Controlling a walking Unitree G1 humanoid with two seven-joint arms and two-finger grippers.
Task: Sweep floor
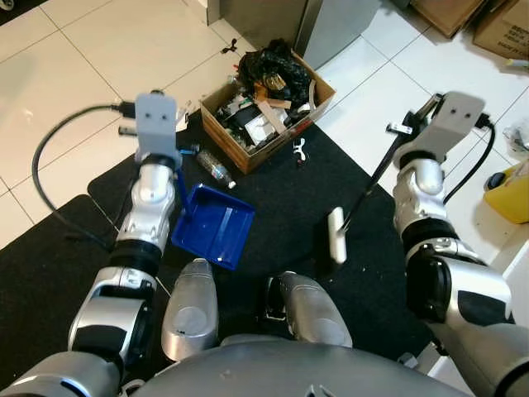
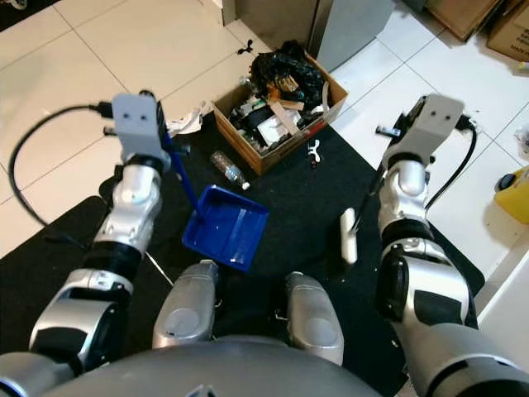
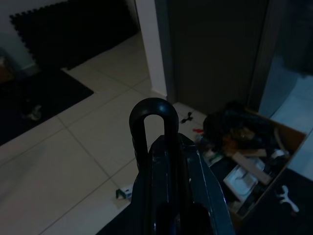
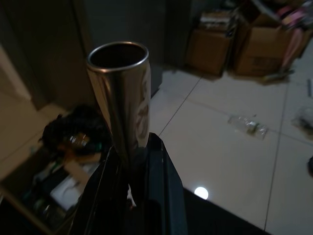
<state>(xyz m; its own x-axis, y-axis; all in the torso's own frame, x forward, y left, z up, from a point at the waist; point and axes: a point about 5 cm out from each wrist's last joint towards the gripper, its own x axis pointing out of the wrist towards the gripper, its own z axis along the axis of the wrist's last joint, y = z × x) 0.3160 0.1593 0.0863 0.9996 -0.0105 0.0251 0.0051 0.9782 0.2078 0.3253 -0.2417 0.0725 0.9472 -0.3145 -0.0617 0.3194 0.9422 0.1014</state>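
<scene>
Left gripper (image 3: pixel 171 161) jaws grip the blue dustpan (image 1: pixel 212 225) handle; right gripper (image 4: pixel 132 171) jaws grip the broom (image 1: pixel 335 236) handle, over black mat (image 1: pixel 281 190).

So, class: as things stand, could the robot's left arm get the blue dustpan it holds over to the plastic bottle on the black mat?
Probably yes. The dustpan hangs from the left gripper just short of the bottle, with bare mat between.

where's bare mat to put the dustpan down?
Bare mat between the blue dustpan and the white broom head, below the cardboard box. Crowded near the box: a plastic bottle and a white scrap.
</scene>
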